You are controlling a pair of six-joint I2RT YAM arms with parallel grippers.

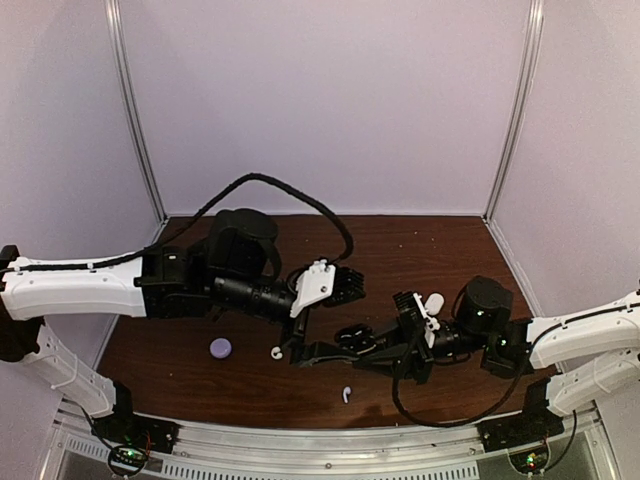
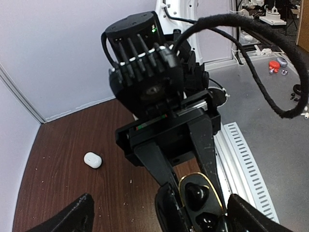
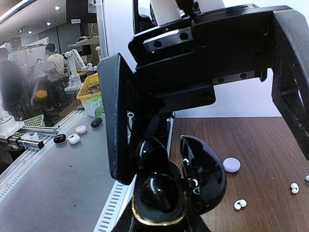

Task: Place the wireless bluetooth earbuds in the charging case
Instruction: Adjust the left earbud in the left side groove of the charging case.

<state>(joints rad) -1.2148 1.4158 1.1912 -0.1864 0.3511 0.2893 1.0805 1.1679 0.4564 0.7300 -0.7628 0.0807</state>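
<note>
Nearest us, a white stemmed earbud [image 1: 346,393] lies on the worktop [image 1: 200,385]. Just beyond it, the right gripper [image 2: 190,191] is clamped on the open black charging case [image 3: 203,174], and we see a black earbud [image 2: 195,192] sitting inside the case's gold rim. A curled white earbud [image 1: 277,352] lies near it. Above the case, the left gripper [image 2: 159,220] hangs released, its fingers spread wide.
</note>
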